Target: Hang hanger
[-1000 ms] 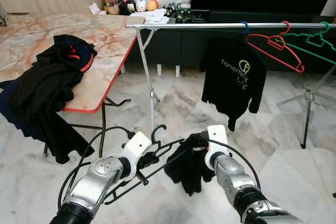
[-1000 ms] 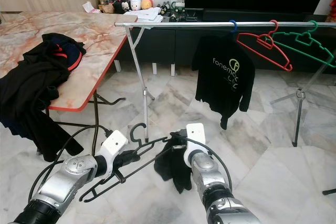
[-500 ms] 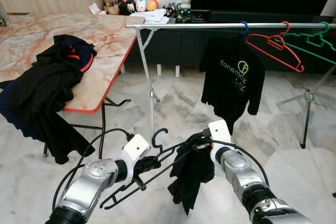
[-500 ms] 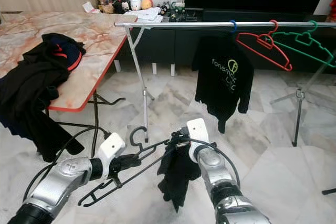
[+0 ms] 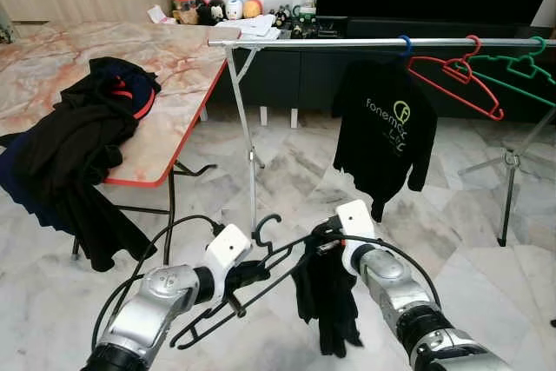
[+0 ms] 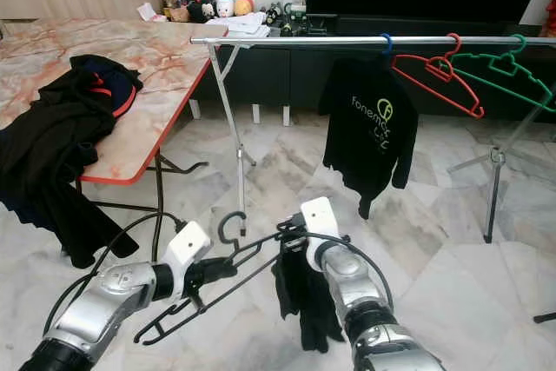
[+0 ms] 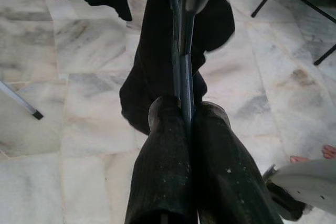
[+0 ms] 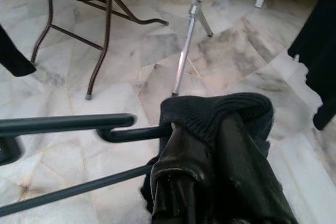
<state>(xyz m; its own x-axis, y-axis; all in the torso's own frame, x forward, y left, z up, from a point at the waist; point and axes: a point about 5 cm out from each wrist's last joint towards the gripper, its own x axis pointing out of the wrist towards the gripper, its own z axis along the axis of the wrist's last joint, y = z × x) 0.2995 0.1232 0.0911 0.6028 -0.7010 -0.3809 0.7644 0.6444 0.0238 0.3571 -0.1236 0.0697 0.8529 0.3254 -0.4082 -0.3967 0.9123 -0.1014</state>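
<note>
Marble floor is spreading below while I am clamping my left gripper [image 5: 233, 277] on the black hanger [image 5: 261, 260] and my right gripper [image 5: 328, 234] on its dangling garment [image 5: 328, 301], low centre, which risks slipping off.

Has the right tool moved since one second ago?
Yes. The right tool has risen slightly and shifted left toward the rack's leg, and the black cloth it grips now hangs lower.

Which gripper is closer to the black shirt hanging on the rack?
Right. The right gripper, holding dark cloth on the black hanger, sits just below and in front of the black shirt; the left gripper is farther left, gripping the hanger.
</note>
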